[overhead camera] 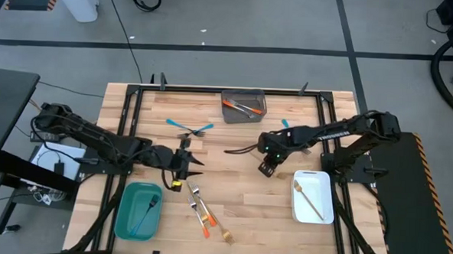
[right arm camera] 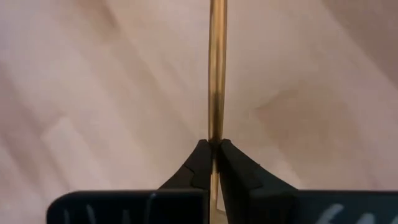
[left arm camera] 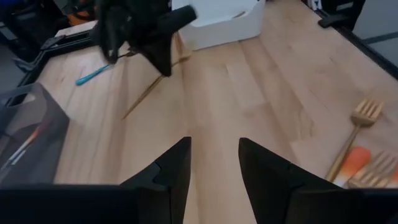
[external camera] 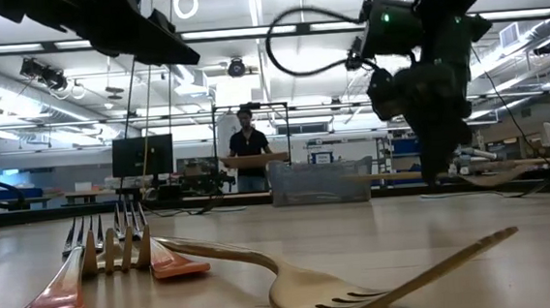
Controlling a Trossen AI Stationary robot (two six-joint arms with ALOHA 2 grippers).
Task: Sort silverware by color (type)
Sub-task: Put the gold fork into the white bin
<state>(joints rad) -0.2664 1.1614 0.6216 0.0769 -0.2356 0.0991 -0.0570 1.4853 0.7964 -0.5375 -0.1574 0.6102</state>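
Overhead, wooden table [overhead camera: 232, 181], grey floor; low view alone shows a person [external camera: 247, 146]. Right gripper [right arm camera: 211, 163] clamps a gold utensil [right arm camera: 217, 74]; left gripper [left arm camera: 214, 163] gapes.

Grey floor [overhead camera: 239, 20] with dark lines; beyond the table, a ceiling [external camera: 275, 18] with strip lights and shelves [external camera: 353, 153].

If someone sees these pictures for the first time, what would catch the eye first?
Probably the right tool, shut on a slim gold utensil and raised over the middle of the table, near the white bin. Next, the pile of orange-handled and gold forks at the front edge beside the teal bin, with the open left tool hovering close by.
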